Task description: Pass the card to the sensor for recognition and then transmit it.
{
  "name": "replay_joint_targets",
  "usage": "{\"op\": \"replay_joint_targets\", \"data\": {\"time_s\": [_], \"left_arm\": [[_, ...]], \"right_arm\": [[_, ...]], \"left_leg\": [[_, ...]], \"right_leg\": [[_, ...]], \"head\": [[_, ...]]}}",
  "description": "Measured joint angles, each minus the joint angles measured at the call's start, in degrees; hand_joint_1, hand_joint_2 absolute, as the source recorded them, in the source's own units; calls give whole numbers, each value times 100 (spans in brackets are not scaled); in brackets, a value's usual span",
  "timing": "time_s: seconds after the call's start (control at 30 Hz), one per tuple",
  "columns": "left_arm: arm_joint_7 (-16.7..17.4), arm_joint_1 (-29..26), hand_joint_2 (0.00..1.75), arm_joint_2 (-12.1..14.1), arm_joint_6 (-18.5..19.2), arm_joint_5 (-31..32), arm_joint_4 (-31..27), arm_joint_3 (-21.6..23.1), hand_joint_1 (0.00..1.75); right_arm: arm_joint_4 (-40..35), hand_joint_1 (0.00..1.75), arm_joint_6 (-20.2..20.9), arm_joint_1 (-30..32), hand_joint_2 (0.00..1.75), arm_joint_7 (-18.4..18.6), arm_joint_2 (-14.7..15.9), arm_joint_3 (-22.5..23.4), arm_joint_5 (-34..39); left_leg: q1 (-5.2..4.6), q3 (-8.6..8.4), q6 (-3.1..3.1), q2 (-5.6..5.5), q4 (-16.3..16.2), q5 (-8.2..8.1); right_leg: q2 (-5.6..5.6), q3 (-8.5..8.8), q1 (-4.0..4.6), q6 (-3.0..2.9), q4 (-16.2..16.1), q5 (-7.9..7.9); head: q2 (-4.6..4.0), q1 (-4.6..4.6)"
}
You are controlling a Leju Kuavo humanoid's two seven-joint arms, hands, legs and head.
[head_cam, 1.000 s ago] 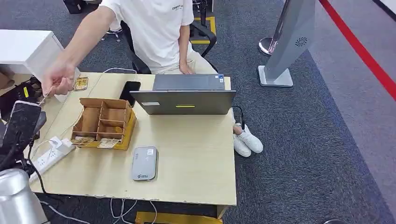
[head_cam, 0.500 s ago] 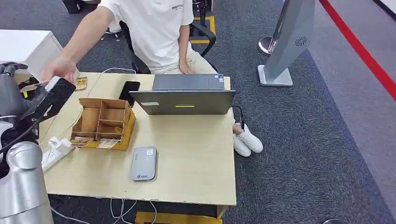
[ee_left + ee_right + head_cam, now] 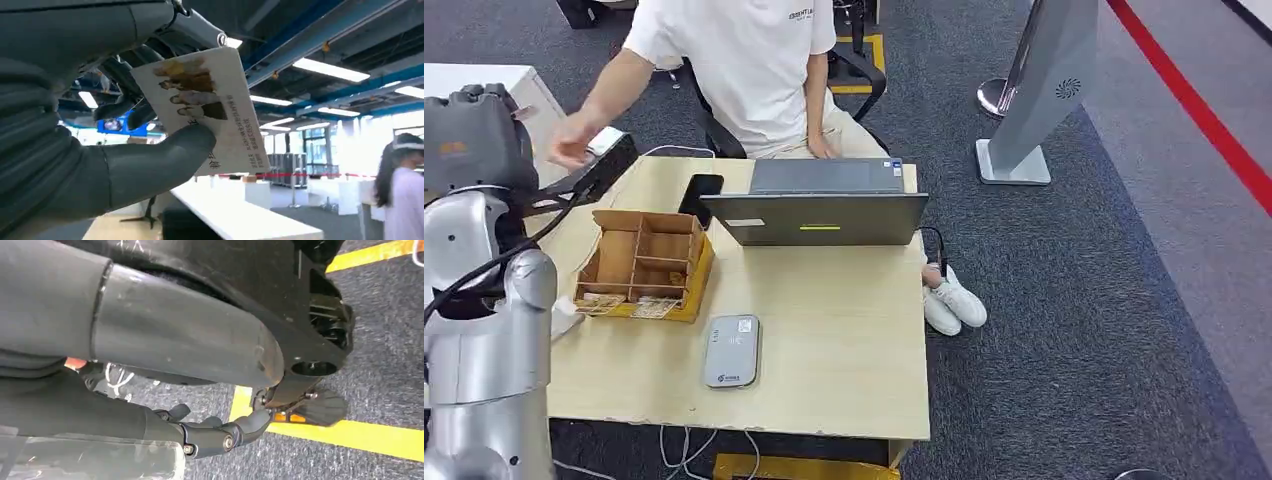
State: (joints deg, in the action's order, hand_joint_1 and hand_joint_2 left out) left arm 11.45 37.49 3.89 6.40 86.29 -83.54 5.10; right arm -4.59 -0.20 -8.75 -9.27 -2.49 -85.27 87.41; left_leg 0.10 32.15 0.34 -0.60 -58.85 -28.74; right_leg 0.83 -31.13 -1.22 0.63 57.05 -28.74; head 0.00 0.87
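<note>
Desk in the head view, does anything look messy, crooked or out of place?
Mostly tidy. Two things stand out: loose cards lie spilled at the front edge of the cardboard organizer rather than in its compartments, and cables dangle below the table's front edge.

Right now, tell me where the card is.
The card is held in the left hand, pinched under its thumb in the left wrist view, raised at the table's far left by the person's hand.

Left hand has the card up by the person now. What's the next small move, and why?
Probably bring the left hand down toward the grey sensor near the table's front edge. The card is pinched between thumb and fingers, raised near the person's hand, well away from the sensor, which has nothing on it.
</note>
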Motion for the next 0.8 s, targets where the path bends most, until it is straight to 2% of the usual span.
{"op": "replay_joint_targets", "data": {"time_s": [0.17, 0.27, 0.4, 0.5, 0.63, 0.67, 0.7, 0.73, 0.77, 0.8], "left_arm": [[-35, 24, 175, -61, -122, 11, 33, 166, 175], [-356, -139, 175, -238, -301, 9, -117, 179, 175], [-846, -975, 175, -646, -525, -4, -908, 291, 175], [-922, -1814, 175, -824, -781, 7, -1474, 566, 175], [-778, -2892, 175, -852, -1145, 11, -2016, 1176, 175], [-686, -3110, 175, -850, -1197, 11, -2077, 1285, 175], [-425, -3363, 175, -793, -1261, 11, -2153, 1333, 175], [-35, -3670, 175, -725, -1387, 11, -2318, 1331, 175], [142, -4041, 175, -675, -1535, 11, -2500, 1288, 175], [37, -4406, 175, -670, -1673, 6, -2645, 1155, 175]], "right_arm": [[26, 0, 0, -4, 0, 30, 6, -146, 11], [39, 0, 0, -7, 0, 48, 9, -173, 11], [48, 0, 0, -5, 0, 81, 13, -175, 11], [50, 0, 0, 1, 0, 101, 13, -170, 11], [74, 0, 0, 8, 0, 109, 13, -168, 11], [77, 0, 0, 7, 0, 54, 11, -168, -8], [76, 0, 0, 0, 0, -156, -22, -179, -151], [96, 0, -45, -20, 0, -410, -163, -220, -530], [146, 0, -208, -47, 0, -483, -342, -247, -1048], [184, 0, -519, -68, 0, -431, -549, -251, -1486]], "left_leg": [[0, 0, 0, 0, 0, 0], [-1, 0, 0, 1, 0, -1], [-2, 3, 5, 1, 0, -8], [-5, 3, 10, 6, 0, -16], [-4, 3, 15, 10, 0, -23], [-3, 11, 15, 9, 2, -23], [-3, 16, 15, 10, 7, -23], [2, 10, 2, 34, 12, -31], [8, -2, -5, 66, 12, -39], [16, -20, -16, 80, 10, -46]], "right_leg": [[0, 0, 0, 0, 0, 0], [0, 2, -1, 0, 0, 0], [2, 1, -3, 6, -3, -4], [9, 1, -4, 7, -6, -7], [9, -1, -3, 11, -8, -12], [7, 2, -3, 11, -6, -12], [7, 3, -2, 11, -3, -12], [29, 2, 3, 8, 1, -13], [64, 2, 10, 5, 0, -14], [77, -1, 14, -1, -3, -18]], "head": [[0, 0], [0, -2], [0, 2], [0, 0], [0, 0], [0, 2], [0, 9], [0, 15], [0, 11], [0, 2]]}}
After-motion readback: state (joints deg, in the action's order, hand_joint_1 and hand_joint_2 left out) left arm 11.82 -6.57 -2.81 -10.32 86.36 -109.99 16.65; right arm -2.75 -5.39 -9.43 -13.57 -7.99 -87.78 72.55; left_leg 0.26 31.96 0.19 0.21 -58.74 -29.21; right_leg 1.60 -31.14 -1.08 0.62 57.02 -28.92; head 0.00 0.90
